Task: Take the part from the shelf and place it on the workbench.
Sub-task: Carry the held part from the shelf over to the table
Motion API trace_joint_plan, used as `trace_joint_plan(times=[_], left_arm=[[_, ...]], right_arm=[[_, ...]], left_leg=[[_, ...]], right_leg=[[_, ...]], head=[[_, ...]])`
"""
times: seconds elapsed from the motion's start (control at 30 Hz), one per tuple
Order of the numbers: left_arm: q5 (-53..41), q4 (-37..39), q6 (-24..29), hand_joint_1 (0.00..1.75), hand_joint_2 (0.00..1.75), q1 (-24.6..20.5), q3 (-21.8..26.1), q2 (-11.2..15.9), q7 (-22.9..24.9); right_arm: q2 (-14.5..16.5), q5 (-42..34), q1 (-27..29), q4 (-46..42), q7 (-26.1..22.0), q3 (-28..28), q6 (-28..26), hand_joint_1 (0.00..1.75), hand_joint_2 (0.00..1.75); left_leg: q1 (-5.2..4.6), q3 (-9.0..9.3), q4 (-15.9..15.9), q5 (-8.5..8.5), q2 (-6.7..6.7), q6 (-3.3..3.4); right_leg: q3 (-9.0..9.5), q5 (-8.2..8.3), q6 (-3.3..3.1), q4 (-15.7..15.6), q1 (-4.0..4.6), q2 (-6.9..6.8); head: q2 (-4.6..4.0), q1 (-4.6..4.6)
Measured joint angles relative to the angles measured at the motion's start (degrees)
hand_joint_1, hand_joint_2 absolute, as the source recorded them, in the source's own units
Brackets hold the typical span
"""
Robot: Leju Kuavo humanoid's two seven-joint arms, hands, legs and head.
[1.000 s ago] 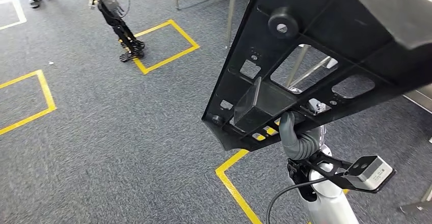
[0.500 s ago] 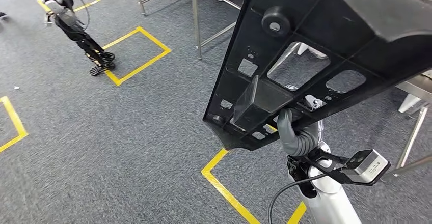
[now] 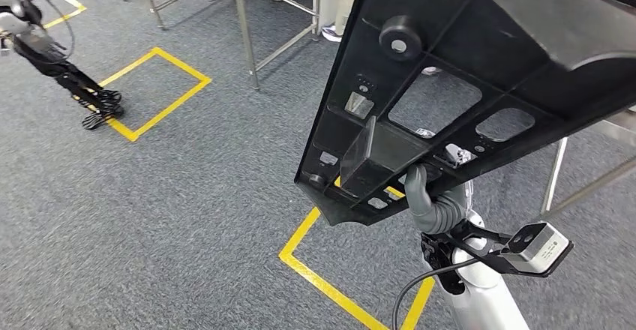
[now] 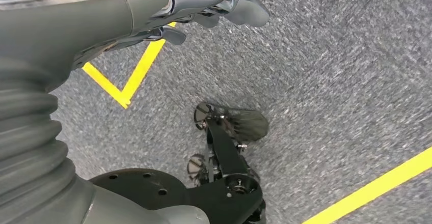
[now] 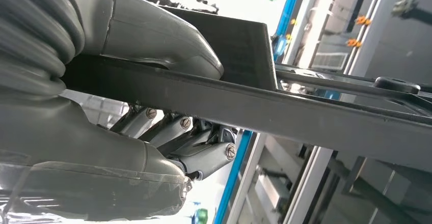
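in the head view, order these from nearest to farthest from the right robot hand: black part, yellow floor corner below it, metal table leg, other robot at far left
1. Black part: gripped by the right robot hand.
2. Yellow floor corner: on the carpet just left of it.
3. Metal table leg: further back, up left.
4. Other robot: far left edge.

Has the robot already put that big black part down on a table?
No. In the head view the right robot hand grips the black part by its lower edge, holding it up above the grey carpet.

Head view: high, facing down onto grey carpet floor [image 3: 172, 195]. Wrist views: close behind each hand; left wrist shares that carpet floor [image 4: 331, 71].
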Motion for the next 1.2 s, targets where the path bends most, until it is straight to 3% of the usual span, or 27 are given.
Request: trace_joint_plan(times=[0.03,0.07,0.17,0.23,0.3,0.37,0.43,0.47,0.5,0.53,0.57,0.6,0.67,0.73,0.8,0.83,0.9,0.97,1.03,1.07,1.1,1.13,1.2], left_arm=[[-0.08,0.0,0.0,0.0,1.75,0.02,0.01,-0.01,-0.01],[-0.19,0.0,0.0,0.0,1.75,0.01,0.01,-0.02,-0.01],[-0.48,0.0,-0.01,0.0,1.75,-0.03,0.01,-0.09,-0.05],[-0.52,0.0,-0.01,0.0,1.75,-0.08,0.01,-0.09,-0.09],[-0.6,0.0,-0.02,0.0,1.75,-0.18,0.02,-0.08,-0.11],[-0.69,0.0,-0.03,0.0,1.75,-0.22,0.03,-0.01,-0.14],[-0.8,0.0,-0.08,0.0,1.75,-0.13,0.02,0.07,-0.16],[-0.88,0.0,-0.1,0.0,1.75,-0.02,0.02,0.08,-0.12],[-0.98,0.0,-0.11,0.0,1.75,0.1,0.02,0.11,-0.05],[-1.09,0.0,-0.09,0.0,1.75,0.19,0.02,0.16,0.09],[-1.19,0.0,-0.05,0.0,1.75,0.23,0.03,0.23,0.31],[-1.26,0.0,-0.02,0.0,1.75,0.22,0.03,0.29,0.54],[-1.32,0.0,0.05,0.0,1.75,0.22,0.04,0.4,0.96],[-1.33,0.0,0.08,0.0,1.75,0.22,0.08,0.47,1.15],[-1.33,0.0,-0.03,0.0,1.75,0.16,0.15,0.44,1.13],[-1.33,0.0,-0.13,0.0,1.75,0.1,0.18,0.43,1.01],[-1.32,0.0,-0.32,0.0,1.75,0.02,0.27,0.38,0.63],[-1.31,0.0,-0.45,0.0,1.75,0.06,0.45,0.39,0.34],[-1.3,0.0,-0.58,0.0,1.75,0.09,0.69,0.39,0.29],[-1.3,0.0,-0.67,0.0,1.75,0.08,0.79,0.38,0.28],[-1.29,0.0,-0.77,0.0,1.75,0.06,0.85,0.36,0.26],[-1.29,0.0,-0.87,0.0,1.75,0.02,0.88,0.32,0.23],[-1.29,0.0,-1.03,0.0,1.75,-0.06,0.92,0.26,0.13]], right_arm=[[-0.01,0.0,0.01,0.08,0.04,0.06,0.01,1.75,1.75],[-0.02,-0.01,0.01,0.15,0.08,0.09,0.01,1.75,1.75],[-0.04,-0.01,-0.12,0.23,0.15,0.09,0.02,1.75,1.75],[-0.07,-0.07,-0.17,0.28,0.16,0.04,0.04,1.75,1.75],[-0.11,-0.15,-0.13,0.36,0.17,-0.1,0.15,1.75,1.75],[-0.14,-0.16,-0.21,0.39,0.17,-0.22,0.32,1.75,1.75],[-0.12,-0.17,-0.31,0.43,0.15,-0.25,0.46,1.75,1.75],[-0.11,-0.17,-0.31,0.5,0.16,-0.24,0.52,1.75,1.75],[-0.1,-0.17,-0.24,0.57,0.16,-0.24,0.57,1.75,1.75],[-0.11,-0.19,-0.12,0.63,0.17,-0.26,0.61,1.75,1.75],[-0.11,-0.21,0.04,0.66,0.17,-0.3,0.62,1.75,1.75],[-0.11,-0.23,0.19,0.66,0.17,-0.34,0.6,1.75,1.75],[-0.11,-0.3,0.41,0.66,0.16,-0.43,0.54,1.75,1.75],[-0.11,-0.45,0.5,0.67,0.13,-0.46,0.54,1.75,1.75],[-0.11,-0.69,0.53,0.7,0.04,-0.54,0.66,1.75,1.75],[-0.13,-0.81,0.52,0.72,-0.01,-0.63,0.74,1.75,1.75],[-0.15,-0.97,0.28,0.8,-0.11,-0.8,0.84,1.75,1.75],[-0.15,-1.03,0.12,0.99,-0.16,-0.85,0.86,1.75,1.75],[-0.15,-1.04,0.22,1.21,-0.16,-0.85,0.88,1.75,1.75],[-0.16,-1.03,0.25,1.28,-0.14,-0.86,0.89,1.75,1.75],[-0.16,-1.02,0.25,1.32,-0.12,-0.87,0.9,1.75,1.75],[-0.17,-1.01,0.21,1.31,-0.1,-0.89,0.9,1.75,1.75],[-0.16,-0.99,0.04,1.3,-0.07,-0.87,0.91,1.75,1.75]], left_leg=[[-0.03,0.05,0.01,-0.08,0.67,-0.02],[-0.04,0.16,0.02,-0.17,1.27,-0.1],[-0.26,0.7,0.09,-0.62,2.72,-0.73],[-0.56,0.93,0.16,-0.92,3.58,-1.34],[-0.57,1.07,0.2,-1.2,4.33,-2.03],[-0.33,0.44,2.03,-2.62,2.79,-2.65],[-0.13,-2.44,8.42,-6.08,0.2,-3.03],[-0.1,-4.43,12.53,-7.84,-0.4,-3.13],[-0.1,-6.14,15.84,-8.85,-0.64,-3.2],[-0.1,-7.03,17.29,-8.73,-0.72,-3.19],[-0.1,-6.8,16.32,-7.39,-0.79,-3.12],[-0.09,-5.57,13.24,-5.2,-1.1,-2.98],[0.05,-2.14,5.08,-1.31,-3.48,-2.51],[0.06,-0.51,1.22,-0.33,-5.47,-2.01],[0.02,-0.31,0.85,-0.31,-4.78,-1.44],[0.11,-0.15,0.53,-0.14,-4.13,-1.07],[0.38,0.19,-0.21,0.22,-2.69,-0.29],[0.25,0.26,-0.38,0.22,-1.29,0.09],[0.16,0.26,-0.32,0.07,0.15,0.09],[0.15,0.31,-0.27,-0.03,0.83,0.02],[0.16,0.4,-0.2,-0.16,1.45,-0.12],[0.14,0.54,-0.12,-0.33,1.99,-0.31],[-0.16,0.8,0.11,-0.75,2.9,-0.92]], right_leg=[[-0.41,0.34,0.1,0.77,-0.11,-0.15],[0.45,1.74,0.12,-0.96,-0.18,-0.4],[6.58,6.77,-0.6,-12.95,0.16,-3.32],[7.98,7.36,-1.43,-16.05,0.63,-4.19],[7.82,7.52,-2.15,-16.16,0.67,-2.93],[7.94,7.78,-2.84,-16.51,0.37,-1.81],[8.06,7.88,-3.29,-16.66,0.23,-0.72],[8.05,7.86,-3.41,-16.61,0.27,-0.12],[8.05,7.83,-3.46,-16.53,0.32,0.57],[8.06,7.79,-3.47,-16.43,0.36,1.29],[8.12,7.75,-3.44,-16.33,0.37,2.04],[8.22,7.68,-3.36,-16.23,0.36,2.79],[8.27,7.52,-3.04,-15.97,0.37,4.15],[7.87,7.6,-2.41,-15.8,0.22,5.33],[7.5,7.86,-1.61,-15.94,0.03,6.56],[7.37,7.74,-1.28,-15.79,0.08,6.39],[5.92,5.84,-0.81,-12.76,0.29,3.98],[2.26,2.15,-0.45,-5.26,0.15,0.97],[-0.57,0.45,-0.05,0.42,-0.14,0.01],[-0.44,1.19,0.07,0.17,-0.28,-0.24],[1.01,2.9,0.11,-2.61,-0.38,-0.65],[3.26,4.91,0.02,-6.81,-0.41,-1.57],[7.06,7.36,-0.48,-14.1,-0.04,-3.74]], head=[[0.0,0.01],[0.0,0.02],[0.0,-0.01],[0.0,-0.09],[0.0,-0.13],[0.0,-0.21],[0.0,-0.37],[0.0,-0.44],[0.0,-0.46],[-0.01,-0.46],[-0.01,-0.48],[-0.01,-0.48],[0.0,-0.49],[0.0,-0.51],[0.0,-0.54],[0.0,-0.49],[0.0,-0.1],[0.0,0.26],[0.0,0.27],[0.0,0.28],[0.0,0.3],[0.0,0.29],[0.0,0.2]])
